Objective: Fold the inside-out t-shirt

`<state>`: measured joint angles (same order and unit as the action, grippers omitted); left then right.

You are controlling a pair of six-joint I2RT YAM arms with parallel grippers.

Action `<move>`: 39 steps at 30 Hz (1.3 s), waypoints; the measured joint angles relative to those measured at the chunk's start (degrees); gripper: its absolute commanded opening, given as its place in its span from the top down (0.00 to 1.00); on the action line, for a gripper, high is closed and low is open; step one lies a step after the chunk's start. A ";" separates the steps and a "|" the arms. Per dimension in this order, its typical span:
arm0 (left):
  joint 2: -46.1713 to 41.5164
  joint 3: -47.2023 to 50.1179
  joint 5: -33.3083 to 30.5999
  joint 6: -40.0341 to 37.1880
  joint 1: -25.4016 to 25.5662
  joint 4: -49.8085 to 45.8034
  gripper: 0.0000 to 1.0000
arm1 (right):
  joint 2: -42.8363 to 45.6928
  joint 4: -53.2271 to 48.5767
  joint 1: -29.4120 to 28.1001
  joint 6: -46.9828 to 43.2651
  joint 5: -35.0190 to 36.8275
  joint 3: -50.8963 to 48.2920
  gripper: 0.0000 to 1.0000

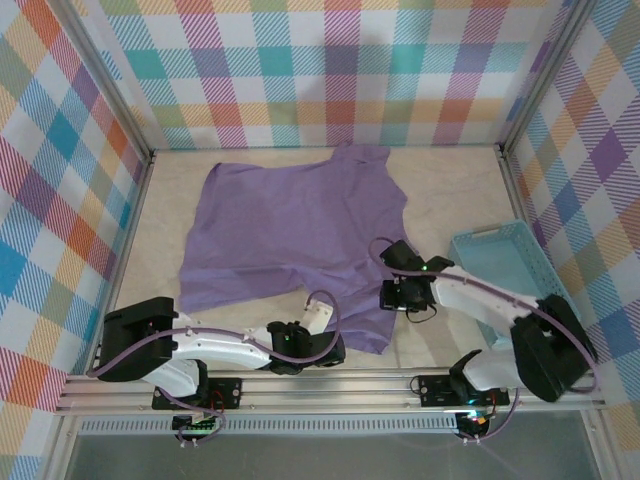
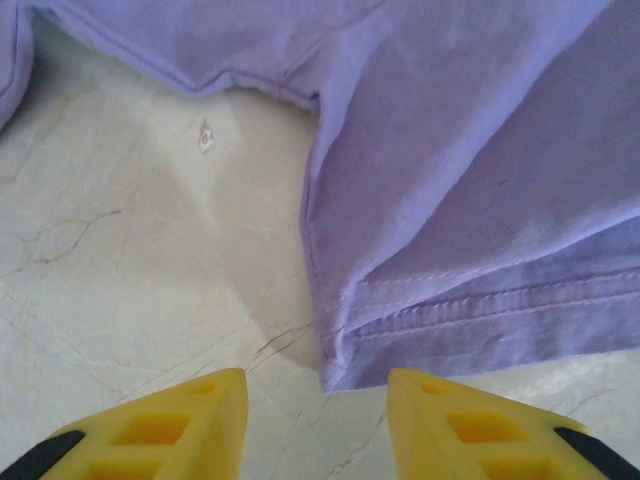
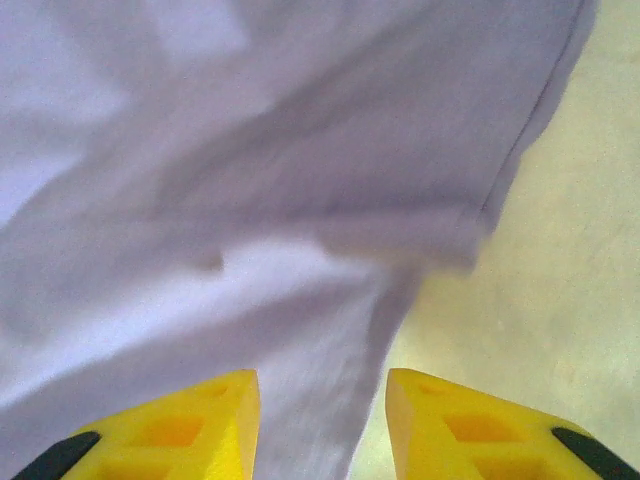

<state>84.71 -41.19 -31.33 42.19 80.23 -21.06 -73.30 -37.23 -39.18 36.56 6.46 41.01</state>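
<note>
Two grippers work at the near edge of the inside-out t-shirt (image 1: 290,240), a plain lavender garment spread mostly flat across the middle of the table (image 1: 450,190). Its left side lies smooth. One part juts toward the back wall at the upper right, and another runs down toward the arms at the lower right.

The left gripper (image 1: 318,316) sits at the near hem with its jaws apart and nothing between them. Further right, the right gripper (image 1: 404,282) is over the shirt's right edge, its jaws likewise parted above loose cloth. A light blue basket (image 1: 500,260) stands at the far right, apart from the shirt.

The table is pale and stone-patterned, boxed in by pastel plaid walls (image 1: 330,70), with a metal rail (image 1: 330,385) along the front.

Up close, the left wrist view shows the yellow fingers (image 2: 190,420), a stitched hem corner just ahead of them, fine veins in the table and a small white speck (image 2: 205,135). The right wrist view is blurred, with soft folds on its left and bare table (image 3: 560,280) on its right.
</note>
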 measured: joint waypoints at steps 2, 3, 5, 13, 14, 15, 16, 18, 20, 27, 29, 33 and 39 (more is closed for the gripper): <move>0.02 -0.79 -0.28 -0.24 0.00 0.02 0.58 | 3.13 -3.15 -4.37 1.88 0.87 0.00 0.62; 0.02 -1.09 -0.37 -0.37 0.00 0.07 0.59 | 4.22 -4.76 -6.64 3.02 1.25 0.00 0.62; 0.09 -1.51 -0.52 -0.68 0.00 0.17 0.59 | 5.49 -7.93 -10.82 5.51 1.97 -0.02 0.62; 2.16 -1.81 -0.15 -1.53 -0.13 0.98 0.61 | 6.29 -14.16 -21.62 15.85 2.38 -0.50 0.61; 2.38 -1.81 0.09 -1.55 -0.13 1.40 0.61 | 6.29 -13.86 -21.92 16.61 2.08 -0.85 0.60; 2.60 -1.79 0.42 -1.57 -0.20 1.95 0.61 | 6.29 -13.09 -22.14 17.46 1.55 -1.55 0.60; 2.75 -1.75 0.72 -1.60 -0.37 2.49 0.61 | 6.29 -12.00 -22.21 18.25 0.94 -2.43 0.60; 2.91 -1.40 1.40 -1.73 -0.81 3.98 0.63 | 6.27 -9.66 -22.32 19.52 -0.24 -4.13 0.59; 2.97 -0.94 2.34 -1.88 -1.22 5.27 0.64 | 5.81 -7.30 -22.32 20.65 -1.33 -5.66 0.60; 3.10 -0.17 4.85 -2.60 -2.16 7.85 0.70 | 3.61 -1.88 -22.36 22.99 -2.91 -6.80 0.66; 3.41 0.00 5.73 -2.58 -2.56 8.48 0.73 | 3.80 -1.31 -22.36 23.21 -2.91 -6.93 0.73; 4.24 0.61 7.04 -2.58 -3.76 9.40 0.80 | 4.52 -1.25 -22.36 24.22 -2.95 -7.91 0.87; 5.14 0.66 8.13 -2.36 -5.05 9.42 0.89 | 7.28 -3.63 -22.36 24.57 -3.13 -9.57 0.95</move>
<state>89.84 -40.53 -23.20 39.83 75.18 -11.64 -66.02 -40.86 -61.54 61.12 3.33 31.44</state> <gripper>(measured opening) 0.130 0.068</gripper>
